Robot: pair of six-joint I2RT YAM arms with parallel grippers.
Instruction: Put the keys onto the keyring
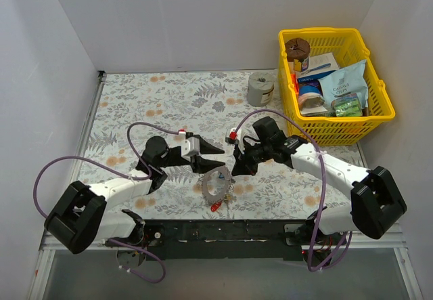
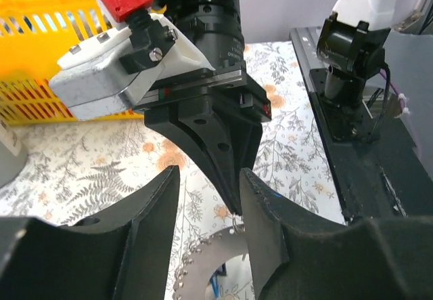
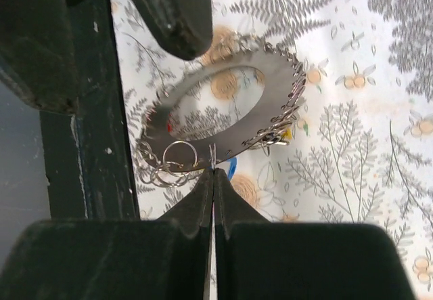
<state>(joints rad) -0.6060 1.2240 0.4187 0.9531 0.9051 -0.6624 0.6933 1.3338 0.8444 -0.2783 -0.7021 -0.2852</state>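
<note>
The keyring (image 1: 216, 182) is a flat grey metal ring with small wire rings along its edge, tilted up off the floral table between my two grippers. My right gripper (image 3: 214, 171) is shut on one small wire ring at the rim of the keyring (image 3: 223, 137). A blue key head (image 3: 232, 168) hangs just beside the tips, a yellow one (image 3: 287, 133) at the ring's right edge. A red key (image 1: 215, 206) lies below the ring. My left gripper (image 2: 210, 178) stands open above the keyring (image 2: 206, 262), nothing between its fingers. The right gripper's (image 1: 236, 171) shut tip points down just beyond them.
A yellow basket (image 1: 379, 110) full of packets stands at the back right. A grey roll (image 1: 260, 89) sits beside it. The black mounting rail (image 1: 223, 231) runs along the near edge, in front of the ring.
</note>
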